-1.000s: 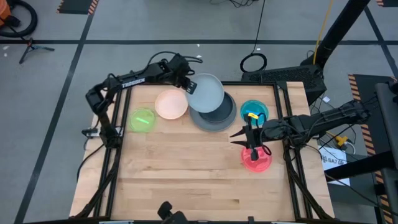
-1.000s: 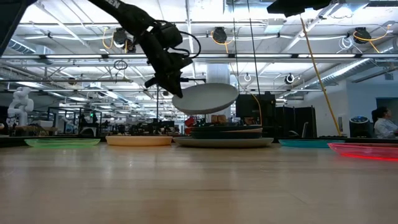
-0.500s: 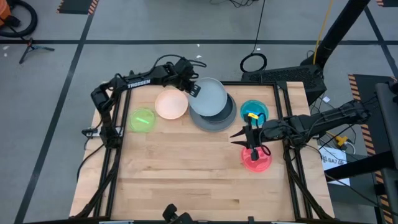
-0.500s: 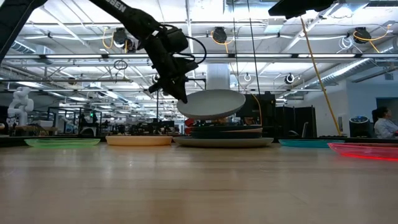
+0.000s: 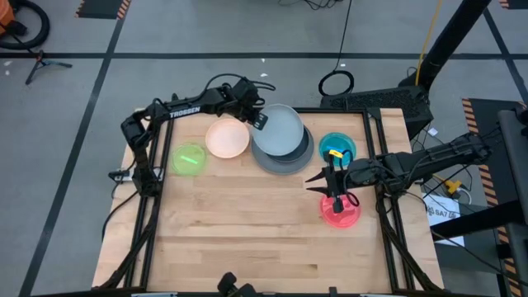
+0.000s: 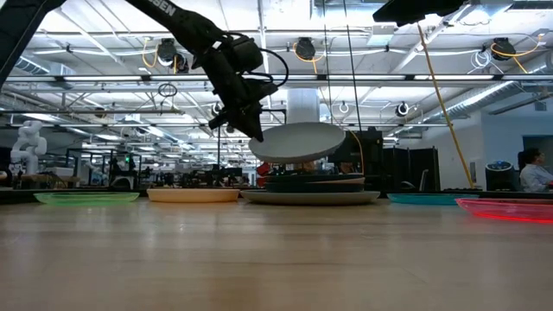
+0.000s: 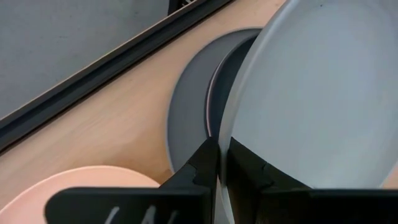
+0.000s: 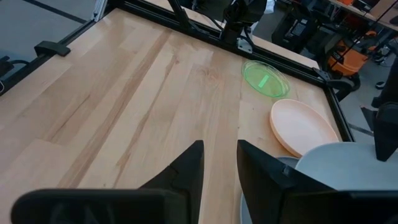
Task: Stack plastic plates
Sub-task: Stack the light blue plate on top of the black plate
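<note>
My left gripper (image 5: pixel 257 120) is shut on a pale blue plate (image 5: pixel 279 129), carried just above the stack on the large grey plate (image 5: pixel 285 162) near the table's far edge. The low view shows the blue plate (image 6: pixel 298 141) hanging over dark plates (image 6: pixel 313 182) on the grey plate (image 6: pixel 311 197). A cream plate (image 5: pixel 227 138) and a green plate (image 5: pixel 189 158) lie flat to the left. A teal plate (image 5: pixel 337 146) and a red plate (image 5: pixel 340 211) lie to the right. My right gripper (image 5: pixel 320 185) hovers open between those two. My left gripper pinches the pale blue plate's rim (image 7: pixel 222 138) on its left side between the two fingers (image 7: pixel 208 163), one on each face. The fingers come slanting down from the table's far left. The plate is lifted clear and tilted, its free side higher.
A black metal frame (image 5: pixel 375 157) runs along the table's edges. The near half of the wooden table (image 5: pixel 247 239) has free room. The right wrist view shows the green plate (image 8: pixel 266 79), the cream plate (image 8: pixel 303 127) and the blue plate (image 8: pixel 348 163).
My left gripper has carried the pale blue plate a little toward the table's right and near side, farther over the stack, still shut on its rim. The right arm has kept still.
</note>
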Action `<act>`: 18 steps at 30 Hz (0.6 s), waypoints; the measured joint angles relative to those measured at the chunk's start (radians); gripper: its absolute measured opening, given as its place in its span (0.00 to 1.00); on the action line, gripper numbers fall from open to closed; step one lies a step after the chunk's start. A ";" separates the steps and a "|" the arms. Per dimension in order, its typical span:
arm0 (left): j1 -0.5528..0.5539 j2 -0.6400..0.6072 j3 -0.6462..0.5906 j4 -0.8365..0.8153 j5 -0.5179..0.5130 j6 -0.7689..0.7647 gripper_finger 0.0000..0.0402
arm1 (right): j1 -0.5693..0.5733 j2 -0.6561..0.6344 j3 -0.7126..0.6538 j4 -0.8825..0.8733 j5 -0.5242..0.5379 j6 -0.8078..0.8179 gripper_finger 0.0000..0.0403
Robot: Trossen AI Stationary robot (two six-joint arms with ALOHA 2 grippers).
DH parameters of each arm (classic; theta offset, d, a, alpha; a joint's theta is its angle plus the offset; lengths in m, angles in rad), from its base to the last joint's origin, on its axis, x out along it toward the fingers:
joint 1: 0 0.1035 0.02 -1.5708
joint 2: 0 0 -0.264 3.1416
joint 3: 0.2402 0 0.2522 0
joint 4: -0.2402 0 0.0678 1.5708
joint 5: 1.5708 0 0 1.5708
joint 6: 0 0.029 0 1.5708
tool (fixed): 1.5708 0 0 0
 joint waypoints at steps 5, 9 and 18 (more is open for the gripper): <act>-0.002 0.000 0.000 0.000 0.000 -0.012 0.07 | 0.000 0.000 0.000 0.000 0.000 0.000 0.22; -0.003 0.000 0.000 -0.001 0.000 -0.003 0.07 | 0.000 0.000 0.000 0.000 0.000 -0.003 0.22; -0.003 0.000 0.000 0.016 -0.009 -0.038 0.07 | 0.000 0.000 0.000 0.000 0.000 -0.011 0.22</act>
